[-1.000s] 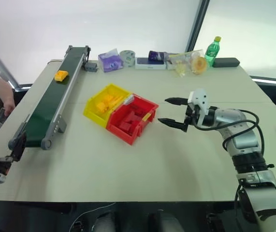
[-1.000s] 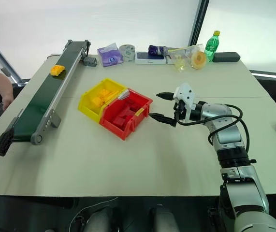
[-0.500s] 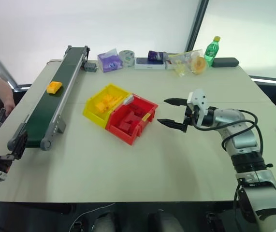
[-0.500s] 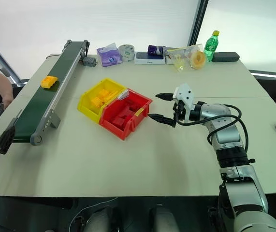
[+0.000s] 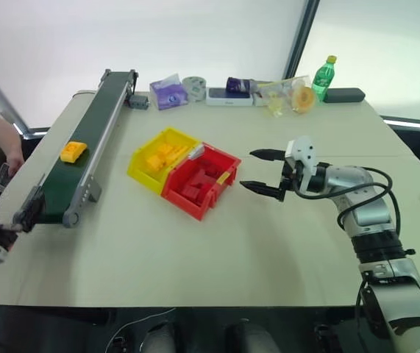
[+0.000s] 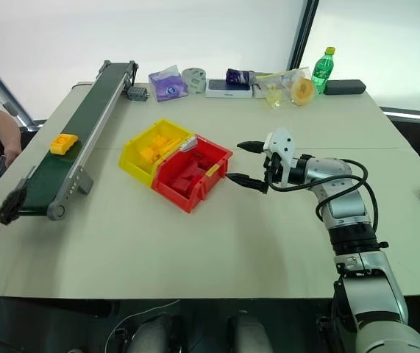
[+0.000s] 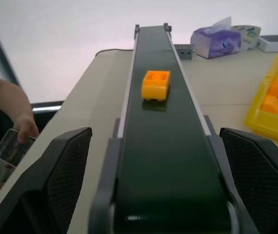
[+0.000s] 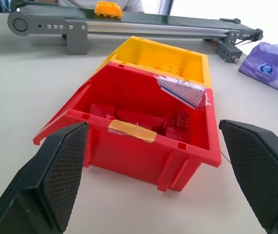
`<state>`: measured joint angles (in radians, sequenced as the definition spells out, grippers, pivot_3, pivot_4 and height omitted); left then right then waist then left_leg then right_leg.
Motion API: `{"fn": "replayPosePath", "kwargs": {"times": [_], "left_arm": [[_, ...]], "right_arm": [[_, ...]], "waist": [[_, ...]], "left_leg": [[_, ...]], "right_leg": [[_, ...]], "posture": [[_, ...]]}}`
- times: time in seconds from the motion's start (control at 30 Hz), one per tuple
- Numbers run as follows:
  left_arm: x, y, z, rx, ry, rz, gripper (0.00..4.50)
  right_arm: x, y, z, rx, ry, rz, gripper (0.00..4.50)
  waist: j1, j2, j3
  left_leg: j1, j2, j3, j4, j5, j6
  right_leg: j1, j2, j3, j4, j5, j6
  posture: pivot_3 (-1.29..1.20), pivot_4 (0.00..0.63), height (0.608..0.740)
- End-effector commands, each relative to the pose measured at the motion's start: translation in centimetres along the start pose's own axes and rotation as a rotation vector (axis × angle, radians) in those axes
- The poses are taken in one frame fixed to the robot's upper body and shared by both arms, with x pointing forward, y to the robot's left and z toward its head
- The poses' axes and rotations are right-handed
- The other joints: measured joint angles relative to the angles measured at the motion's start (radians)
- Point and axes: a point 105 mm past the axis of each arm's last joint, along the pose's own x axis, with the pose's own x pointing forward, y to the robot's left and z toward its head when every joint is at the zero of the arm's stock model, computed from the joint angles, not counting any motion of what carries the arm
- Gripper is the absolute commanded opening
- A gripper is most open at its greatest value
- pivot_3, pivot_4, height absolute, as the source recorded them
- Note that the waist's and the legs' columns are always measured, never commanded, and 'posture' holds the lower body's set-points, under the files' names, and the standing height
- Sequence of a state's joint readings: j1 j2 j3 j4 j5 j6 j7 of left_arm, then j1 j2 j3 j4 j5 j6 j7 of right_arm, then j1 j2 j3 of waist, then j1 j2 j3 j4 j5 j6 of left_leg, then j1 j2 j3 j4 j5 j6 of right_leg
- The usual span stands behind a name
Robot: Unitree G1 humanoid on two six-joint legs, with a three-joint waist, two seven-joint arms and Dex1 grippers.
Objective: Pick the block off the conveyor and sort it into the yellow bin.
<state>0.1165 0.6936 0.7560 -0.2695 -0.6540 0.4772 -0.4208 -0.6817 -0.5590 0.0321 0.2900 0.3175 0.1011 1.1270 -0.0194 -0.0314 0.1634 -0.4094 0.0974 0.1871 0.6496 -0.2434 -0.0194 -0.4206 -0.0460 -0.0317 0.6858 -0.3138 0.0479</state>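
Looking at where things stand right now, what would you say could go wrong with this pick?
1. The block lies on the conveyor well short of the open left gripper at the belt's near end; a badly timed close could miss it.
2. The yellow bin is joined to the red bin, so a loose drop might land wrong.
3. A person's hand is close by.

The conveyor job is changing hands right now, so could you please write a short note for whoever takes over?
Left gripper: open, empty, at the near end of the conveyor, looking along the belt.
Right gripper: open, empty, above the table beside the red bin.
The block lies on the belt, untouched.
The yellow bin already holds several yellow bricks.
Done: nothing for this block.
Left: grasp it with the left gripper, carry it over and drop it into the yellow bin.
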Motion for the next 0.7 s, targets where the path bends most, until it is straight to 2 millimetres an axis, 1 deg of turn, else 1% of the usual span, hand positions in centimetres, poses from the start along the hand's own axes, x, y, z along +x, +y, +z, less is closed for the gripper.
{"fn": "replayPosePath", "kwargs": {"times": [0.03, 0.07, 0.13, 0.2, 0.27, 0.37, 0.43, 0.5, 0.57, 0.6, 0.67, 0.7], "left_arm": [[1.1, -0.7, -0.5, -0.027, 0.115, -0.078, 4.44], [1.5, -0.6, -0.7, -0.020, 0.150, -0.091, 4.44], [2.2, -0.5, -0.6, -0.016, 0.168, -0.118, 4.44], [2.8, 0.0, -0.8, -0.007, 0.204, -0.116, 4.44], [3.4, 0.1, -0.9, 0.002, 0.229, -0.137, 4.44], [4.2, 0.4, -0.4, 0.015, 0.214, -0.137, 4.44], [4.6, 0.3, -0.4, 0.015, 0.217, -0.146, 4.44], [4.9, 0.0, -0.9, 0.029, 0.239, -0.163, 4.44], [5.0, -0.8, -1.9, 0.016, 0.284, -0.197, 4.44], [5.0, -1.1, -2.2, 0.007, 0.294, -0.212, 4.21], [4.8, -1.6, -2.6, -0.030, 0.317, -0.238, 3.61], [4.9, -1.6, -2.7, -0.013, 0.319, -0.232, 3.08]], "right_arm": [[0.1, -0.1, 1.1, -0.036, -0.032, -0.002, 4.50], [0.1, -0.1, 1.1, -0.036, -0.032, -0.002, 4.50], [0.1, 0.0, 1.2, -0.036, -0.033, -0.002, 4.50], [0.0, -0.1, 1.2, -0.033, -0.031, -0.005, 4.50], [-0.3, -0.1, 1.1, -0.030, -0.028, -0.011, 4.50], [-0.6, -0.2, 0.9, -0.027, -0.023, -0.019, 4.50], [-0.8, -0.1, 0.7, -0.025, -0.022, -0.024, 4.50], [-0.9, -0.1, 0.6, -0.025, -0.022, -0.026, 4.50], [-0.9, -0.1, 0.6, -0.025, -0.023, -0.028, 4.50], [-0.8, -0.1, 0.7, -0.026, -0.024, -0.028, 4.50], [-0.8, -0.1, 0.8, -0.028, -0.025, -0.029, 4.50], [-0.8, -0.1, 0.8, -0.029, -0.024, -0.030, 4.50]], "waist": [[-0.001, 0.000, 0.000], [-0.002, 0.000, 0.000], [-0.002, 0.000, 0.000], [-0.003, 0.000, 0.000], [-0.004, 0.000, 0.000], [-0.004, 0.000, 0.000], [-0.003, 0.000, 0.000], [-0.002, 0.000, 0.000], [-0.002, 0.000, 0.000], [-0.002, 0.000, 0.000], [-0.002, 0.000, 0.000], [-0.002, 0.000, 0.000]], "left_leg": [[0.000, 0.000, 0.000, 0.000, 0.000, 0.000], [0.000, 0.000, 0.001, -0.001, 0.000, 0.000], [0.000, 0.000, 0.001, -0.002, 0.000, 0.000], [0.000, 0.000, 0.001, -0.002, 0.000, 0.000], [0.000, 0.000, 0.001, -0.002, 0.000, 0.000], [0.000, 0.000, 0.002, -0.002, 0.000, 0.000], [0.000, 0.000, 0.002, -0.002, 0.000, 0.000], [0.000, 0.000, 0.002, -0.002, 0.000, 0.000], [0.000, 0.000, 0.002, -0.002, 0.000, 0.000], [0.000, 0.000, 0.002, -0.002, 0.000, 0.000], [0.000, 0.000, 0.002, -0.002, 0.000, 0.000], [0.000, 0.000, 0.002, -0.002, 0.000, 0.000]], "right_leg": [[0.000, 0.000, 0.000, 0.000, 0.000, 0.000], [0.000, 0.000, 0.000, -0.001, 0.000, 0.000], [-0.001, 0.000, 0.000, -0.001, 0.000, 0.000], [-0.002, 0.000, 0.000, -0.001, 0.000, 0.000], [-0.002, 0.001, 0.000, -0.001, 0.000, 0.000], [-0.002, 0.000, 0.000, -0.001, 0.000, 0.000], [-0.002, 0.000, 0.000, 0.000, 0.000, 0.000], [-0.002, 0.000, 0.000, 0.000, 0.000, 0.000], [-0.002, 0.000, 0.000, 0.000, 0.000, 0.000], [-0.002, 0.000, 0.000, 0.000, 0.000, 0.000], [-0.002, 0.000, 0.000, 0.000, 0.000, 0.000], [-0.002, 0.000, 0.000, 0.000, 0.000, 0.000]], "posture": [[0.00, 0.150, 0.740], [0.00, 0.150, 0.740], [0.00, 0.150, 0.740], [0.00, 0.150, 0.740], [0.00, 0.150, 0.740], [0.00, 0.150, 0.740], [0.00, 0.150, 0.740], [0.00, 0.150, 0.740], [0.00, 0.150, 0.740], [0.00, 0.150, 0.740], [0.00, 0.150, 0.740], [0.00, 0.150, 0.740]]}}
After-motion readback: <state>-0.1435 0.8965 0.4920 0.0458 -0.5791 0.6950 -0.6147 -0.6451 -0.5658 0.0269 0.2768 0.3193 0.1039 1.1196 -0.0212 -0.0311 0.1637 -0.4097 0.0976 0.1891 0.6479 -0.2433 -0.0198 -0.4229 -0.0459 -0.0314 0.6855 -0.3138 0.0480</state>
